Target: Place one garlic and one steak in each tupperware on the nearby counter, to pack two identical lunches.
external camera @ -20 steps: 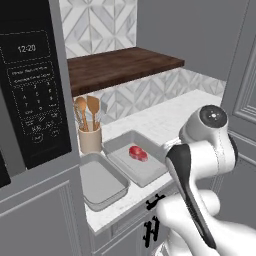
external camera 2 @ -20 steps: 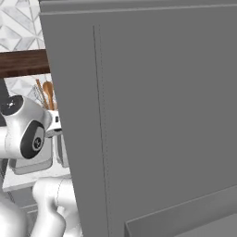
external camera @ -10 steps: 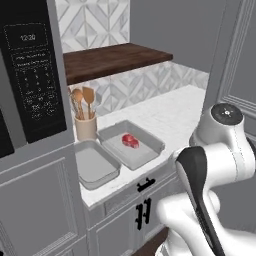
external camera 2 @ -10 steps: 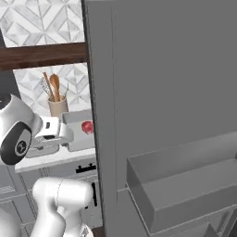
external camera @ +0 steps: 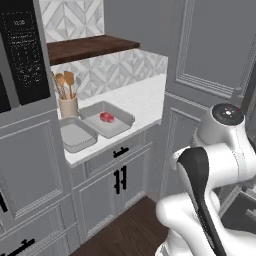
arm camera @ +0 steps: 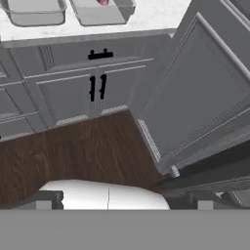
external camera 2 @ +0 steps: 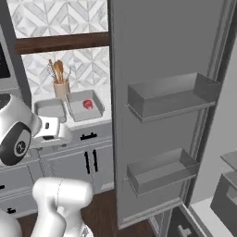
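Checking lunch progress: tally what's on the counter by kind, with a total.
Trays: 2, one holding meat, one bare
Steaks: 1
Utensil jars: 1
Garlic: 0
Total: 4

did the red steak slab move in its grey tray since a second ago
No. The red steak slab lies in the same grey rectangular tray, right of the beige utensil jar; the camera moved instead.
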Robot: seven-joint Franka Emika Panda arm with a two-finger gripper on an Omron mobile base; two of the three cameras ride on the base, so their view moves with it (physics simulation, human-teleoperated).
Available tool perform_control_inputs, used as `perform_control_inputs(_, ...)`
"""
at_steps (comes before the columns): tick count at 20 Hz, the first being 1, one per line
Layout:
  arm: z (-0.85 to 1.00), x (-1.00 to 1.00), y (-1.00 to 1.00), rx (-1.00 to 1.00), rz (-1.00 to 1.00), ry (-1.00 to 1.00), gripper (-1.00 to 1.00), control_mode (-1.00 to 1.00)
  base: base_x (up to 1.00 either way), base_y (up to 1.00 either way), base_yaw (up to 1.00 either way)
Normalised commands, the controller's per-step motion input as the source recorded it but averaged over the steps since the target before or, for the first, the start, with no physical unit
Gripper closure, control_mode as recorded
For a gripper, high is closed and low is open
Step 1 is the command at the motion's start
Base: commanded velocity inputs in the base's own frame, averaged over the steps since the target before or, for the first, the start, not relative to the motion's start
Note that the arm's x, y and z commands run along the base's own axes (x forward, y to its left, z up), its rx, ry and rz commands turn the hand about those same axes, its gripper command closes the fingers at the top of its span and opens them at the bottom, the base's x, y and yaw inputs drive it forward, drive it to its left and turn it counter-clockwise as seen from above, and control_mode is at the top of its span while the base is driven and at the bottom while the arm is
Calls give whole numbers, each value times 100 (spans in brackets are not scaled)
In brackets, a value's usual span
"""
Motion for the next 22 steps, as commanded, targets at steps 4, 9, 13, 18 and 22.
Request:
perform_control_inputs(4, 0, 0, 0, 0, 0, 0, -100, 100, -96, 8, -51)
perform_control_inputs(9, 0, 0, 0, 0, 0, 0, -100, 100, -74, 29, -64)
perform_control_inputs(13, 0, 0, 0, 0, 0, 0, -100, 100, -61, 23, -66)
perform_control_inputs(18, 0, 0, 0, 0, 0, 0, -100, 100, -25, 1, -61)
perform_control_inputs(22, 0, 0, 0, 0, 0, 0, -100, 100, -6, -3, -56)
